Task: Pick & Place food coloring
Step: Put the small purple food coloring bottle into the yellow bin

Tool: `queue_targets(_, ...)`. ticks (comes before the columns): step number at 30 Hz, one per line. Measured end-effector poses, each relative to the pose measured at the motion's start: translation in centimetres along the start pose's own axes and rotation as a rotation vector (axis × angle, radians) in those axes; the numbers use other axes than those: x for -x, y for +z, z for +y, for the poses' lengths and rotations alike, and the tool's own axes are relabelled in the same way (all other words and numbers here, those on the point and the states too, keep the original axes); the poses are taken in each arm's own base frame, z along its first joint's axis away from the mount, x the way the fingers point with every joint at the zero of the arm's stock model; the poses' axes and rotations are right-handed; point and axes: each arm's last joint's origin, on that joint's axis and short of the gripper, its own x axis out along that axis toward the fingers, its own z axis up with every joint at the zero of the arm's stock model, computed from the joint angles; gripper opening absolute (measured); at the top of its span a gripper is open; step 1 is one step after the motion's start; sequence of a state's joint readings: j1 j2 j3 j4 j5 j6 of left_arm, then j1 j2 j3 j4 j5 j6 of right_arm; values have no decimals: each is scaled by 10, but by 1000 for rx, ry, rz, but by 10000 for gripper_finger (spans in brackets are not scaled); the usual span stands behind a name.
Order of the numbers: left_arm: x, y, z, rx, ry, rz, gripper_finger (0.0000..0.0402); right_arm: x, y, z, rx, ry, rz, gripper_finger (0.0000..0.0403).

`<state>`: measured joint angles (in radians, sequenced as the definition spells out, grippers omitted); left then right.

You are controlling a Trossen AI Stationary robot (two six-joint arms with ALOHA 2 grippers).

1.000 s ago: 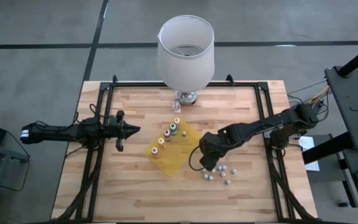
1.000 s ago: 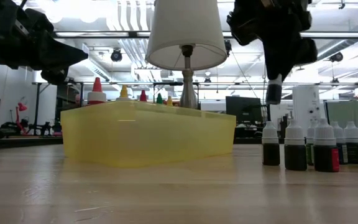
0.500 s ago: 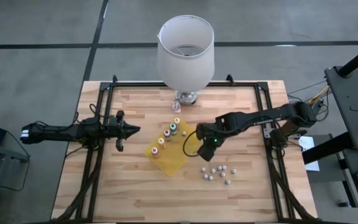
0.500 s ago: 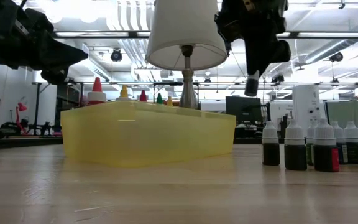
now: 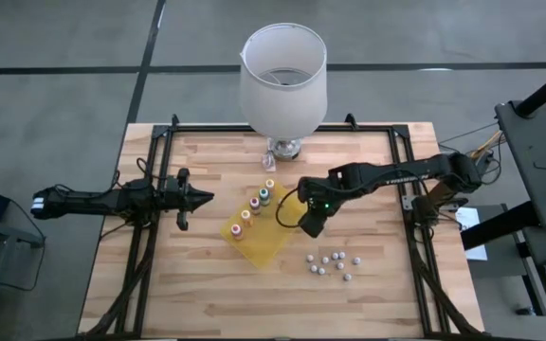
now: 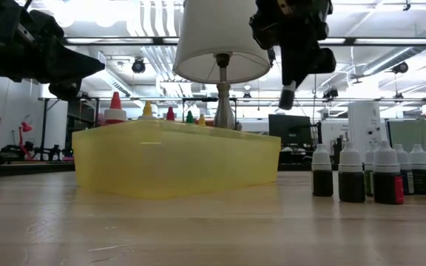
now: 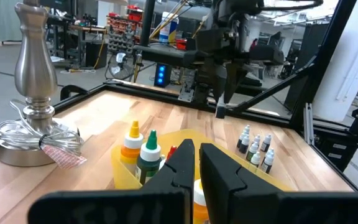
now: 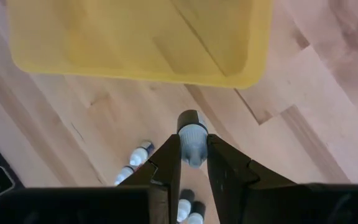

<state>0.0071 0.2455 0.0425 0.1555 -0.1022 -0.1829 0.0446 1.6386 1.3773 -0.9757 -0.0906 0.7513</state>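
From above, the right end effector hangs over the table just beside the near-right edge of the yellow tray — the open tray floor lies just off it toward the left arm. Five colour-capped bottles stand in a row along the tray's far side; the loose bottles stand apart on the wood on its other side. The left end effector waits clenched, well off the tray, so the right arm is the nearer one.

From table height, the right end effector carries a small bottle, long axis near vertical and slightly tilted, well above the tray's rim and just past its right corner.

The left wrist view shows the same bottle hanging beyond the tray, over bare wood.

In the right wrist view the fingers are clamped on the held bottle's cap, body pointing down at the wood just outside the tray wall — judging by this, a short carry over the rim comes before lowering.
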Motion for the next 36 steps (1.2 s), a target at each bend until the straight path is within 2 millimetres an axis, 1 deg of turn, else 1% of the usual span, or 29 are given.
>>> queue_targets(9,0,0,0,0,0,0,0,10,10,0,11,22,-36,59)
queue_targets(14,0,0,0,0,0,1,0,5,22,6,35,5,-22,59)
queue_targets(16,0,0,0,0,1,6,0,5,31,9,46,20,-33,59)
queue_targets(20,0,-1,0,-2,3,17,0,7,45,11,69,15,-35,59)
queue_targets(25,-1,-3,0,-3,6,32,0,6,59,9,51,-2,-28,59)
queue_targets(36,-1,-3,0,-4,6,36,0,-3,75,10,61,-25,-7,59)
